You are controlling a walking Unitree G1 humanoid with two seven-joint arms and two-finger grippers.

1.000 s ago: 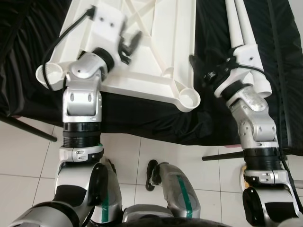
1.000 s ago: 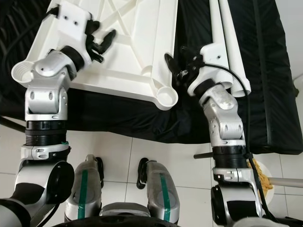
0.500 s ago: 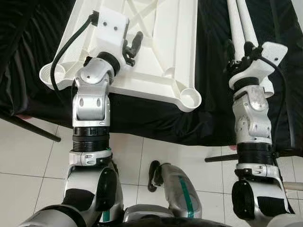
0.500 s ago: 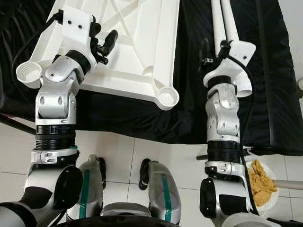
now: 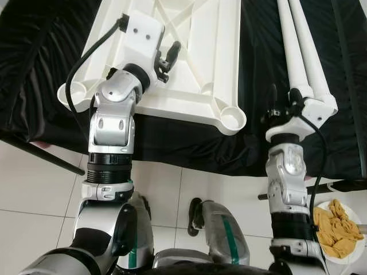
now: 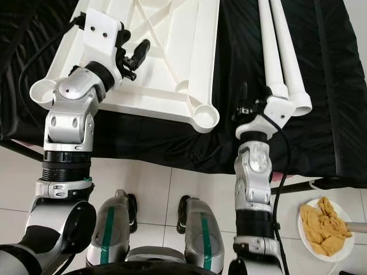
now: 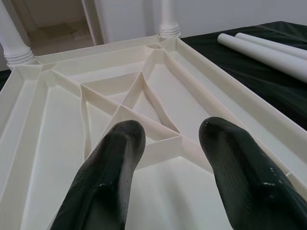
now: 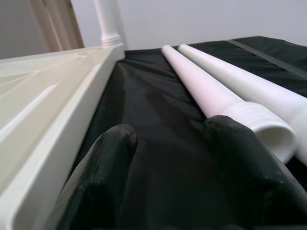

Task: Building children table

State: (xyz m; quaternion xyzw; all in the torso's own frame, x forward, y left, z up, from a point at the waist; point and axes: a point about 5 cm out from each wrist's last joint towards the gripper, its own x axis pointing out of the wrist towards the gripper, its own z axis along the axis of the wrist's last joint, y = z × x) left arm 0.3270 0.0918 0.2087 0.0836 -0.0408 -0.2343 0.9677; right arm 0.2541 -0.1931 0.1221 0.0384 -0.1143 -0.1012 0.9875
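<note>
Since the earlier frame the right gripper (image 6: 252,112) has drawn back toward the robot off the two loose white legs (image 6: 274,48), jaws open and empty beside their near ends, suggesting a regrasp before fitting. Farther off, the left gripper (image 5: 167,59) hovers with jaws parted over the upturned tabletop (image 5: 195,40) on the black-draped desk (image 6: 241,63); its far end is cut off.

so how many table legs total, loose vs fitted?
4: two loose legs lie side by side on the black cloth; two fitted legs stand in the tabletop's far corners.
</note>
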